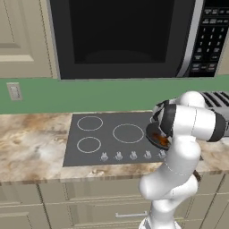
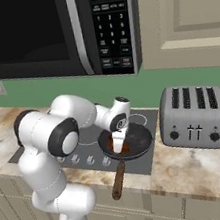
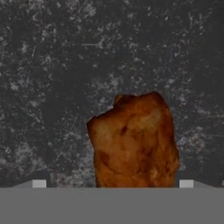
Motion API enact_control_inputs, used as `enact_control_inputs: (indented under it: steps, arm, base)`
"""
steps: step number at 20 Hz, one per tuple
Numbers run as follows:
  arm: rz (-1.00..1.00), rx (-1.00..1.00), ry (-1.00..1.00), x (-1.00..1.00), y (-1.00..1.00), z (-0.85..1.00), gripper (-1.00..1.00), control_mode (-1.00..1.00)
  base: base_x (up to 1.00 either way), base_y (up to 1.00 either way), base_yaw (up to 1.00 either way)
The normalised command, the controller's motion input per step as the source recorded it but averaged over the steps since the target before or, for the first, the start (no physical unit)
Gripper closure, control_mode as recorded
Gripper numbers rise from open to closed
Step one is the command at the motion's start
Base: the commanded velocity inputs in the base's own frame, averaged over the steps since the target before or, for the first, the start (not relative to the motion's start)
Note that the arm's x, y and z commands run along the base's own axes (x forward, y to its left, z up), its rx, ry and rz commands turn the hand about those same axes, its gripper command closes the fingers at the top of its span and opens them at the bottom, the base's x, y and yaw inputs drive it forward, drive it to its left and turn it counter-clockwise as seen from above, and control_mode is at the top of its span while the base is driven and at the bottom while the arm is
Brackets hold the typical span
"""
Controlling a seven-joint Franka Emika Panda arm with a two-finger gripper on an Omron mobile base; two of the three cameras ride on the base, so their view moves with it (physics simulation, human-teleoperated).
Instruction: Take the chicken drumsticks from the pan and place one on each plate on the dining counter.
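Observation:
The black pan (image 2: 138,138) sits on the right side of the cooktop, its brown wooden handle (image 2: 118,179) pointing toward the counter's front edge. My gripper (image 2: 119,147) points straight down into it. In the hand view a glazed reddish-brown chicken drumstick (image 3: 135,140) lies on the pan's speckled floor (image 3: 65,78). My gripper (image 3: 113,183) is open, with one fingertip on each side of the drumstick and apart from it. A sliver of the drumstick (image 1: 162,141) shows in the pan (image 1: 153,134) behind my arm. The plates and the dining counter are out of view.
A silver toaster (image 2: 194,118) stands on the marbled counter just right of the pan. A black microwave (image 1: 120,36) hangs low over the dark cooktop (image 1: 112,138) with its white burner rings. The wall behind is green.

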Motion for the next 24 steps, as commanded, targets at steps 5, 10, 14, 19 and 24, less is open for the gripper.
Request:
enact_control_inputs:
  steps: [5,10,14,19,24]
  arm:
    - [-0.25,0.0,0.12,-0.35,0.16,-0.79,-1.0,-1.0]
    - [-0.26,-0.02,0.24,-0.6,0.43,-1.0,1.0,-1.0]
    - [-0.25,0.0,0.17,-0.69,0.22,-0.85,1.0,-1.0]
    - [-0.33,0.0,-0.17,-1.0,0.09,-0.27,1.0,-1.0]
    - [-0.31,0.0,-0.5,-0.98,0.18,0.26,1.0,-1.0]
  base:
    - [0.0,0.0,0.0]
    - [0.0,0.0,0.0]
    - [0.0,0.0,0.0]
    - [0.0,0.0,0.0]
    - [0.0,0.0,0.0]
